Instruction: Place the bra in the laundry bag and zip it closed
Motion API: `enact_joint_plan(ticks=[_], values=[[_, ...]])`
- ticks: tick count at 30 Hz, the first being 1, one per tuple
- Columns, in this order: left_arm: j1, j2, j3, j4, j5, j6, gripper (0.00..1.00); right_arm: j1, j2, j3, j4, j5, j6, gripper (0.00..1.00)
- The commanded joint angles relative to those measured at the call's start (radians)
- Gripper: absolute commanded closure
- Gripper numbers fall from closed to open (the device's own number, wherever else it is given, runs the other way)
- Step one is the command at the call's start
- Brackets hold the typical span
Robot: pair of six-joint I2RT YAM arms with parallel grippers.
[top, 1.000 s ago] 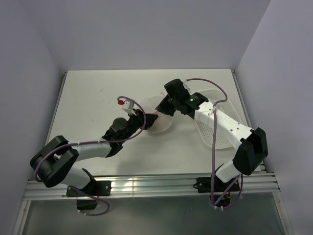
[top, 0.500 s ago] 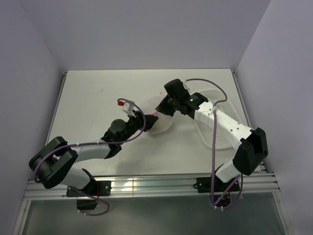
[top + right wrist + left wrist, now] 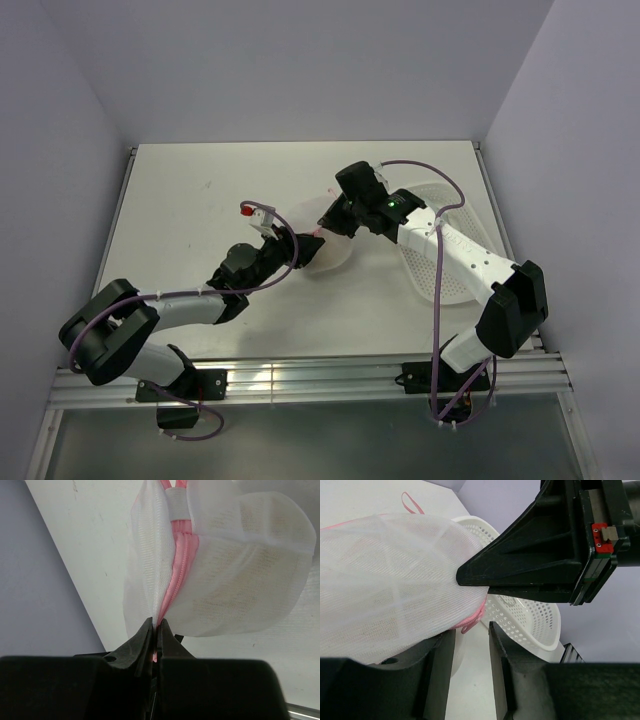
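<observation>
Since the earlier top view, the left gripper (image 3: 293, 250) has barely moved, still at the laundry bag (image 3: 333, 252), and its jaws have spread. Right arm unchanged.

Left gripper: jaws apart in the left wrist view, with bare table (image 3: 470, 680) showing in the gap. Nothing is held. Bag mesh drapes over the left-hand finger.

Right gripper (image 3: 156, 626): closed, pinching the bag at the edge of the pink zipper (image 3: 179, 555). The left wrist camera shows the same pinch, a black fingertip biting the mesh at frame centre.

Bag: middle of the table, between the two grippers, with a white basket (image 3: 445, 215) to its right. Bra (image 3: 227, 592): inside the bag, showing as a mustard-tan shade through the mesh.

Zipper axis: in the right wrist view it runs from the pinch at lower centre straight up to the top edge. Whether it is zipped along its whole length cannot be told.

Key relation: a pink loop (image 3: 470, 622) hangs from the bag's edge just above the left gripper's open jaws. Judgement: the left arm is free and the nearer one. Any further pull would run along the zipper line, away from the right gripper's hold.
</observation>
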Motion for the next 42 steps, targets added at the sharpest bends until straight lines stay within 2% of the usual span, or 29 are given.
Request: enact_joint_plan(ticks=[1, 4, 7, 12, 22, 28, 31, 33, 40, 42], values=[[0.006, -0.004, 0.043, 0.063, -0.002, 0.024, 0.61, 0.012, -0.002, 0.038, -0.015, -0.022, -0.018, 1.0], [0.006, -0.025, 0.048, 0.043, -0.002, 0.029, 0.59, 0.012, -0.004, 0.048, -0.031, -0.032, -0.018, 1.0], [0.006, -0.051, 0.054, 0.005, -0.001, 0.04, 0.49, 0.012, 0.001, 0.066, -0.055, -0.052, -0.013, 1.0], [0.006, -0.056, 0.068, -0.025, 0.006, 0.054, 0.46, 0.012, -0.004, 0.075, -0.058, -0.083, -0.008, 1.0], [0.008, -0.064, 0.074, -0.028, 0.042, 0.061, 0.57, 0.011, 0.001, 0.086, -0.068, -0.118, -0.01, 1.0], [0.011, -0.087, 0.074, -0.044, 0.055, 0.075, 0.59, 0.012, 0.004, 0.081, -0.069, -0.12, -0.01, 1.0], [0.016, -0.082, 0.072, -0.041, 0.061, 0.072, 0.63, 0.011, 0.008, 0.077, -0.068, -0.123, -0.011, 1.0], [0.019, -0.079, 0.074, -0.043, 0.067, 0.072, 0.7, 0.011, 0.009, 0.074, -0.068, -0.123, -0.013, 1.0], [0.023, -0.061, 0.08, -0.044, 0.082, 0.067, 0.83, 0.011, 0.007, 0.066, -0.064, -0.112, -0.028, 1.0], [0.023, -0.061, 0.081, -0.049, 0.082, 0.069, 0.89, 0.011, 0.007, 0.061, -0.066, -0.105, -0.033, 1.0]])
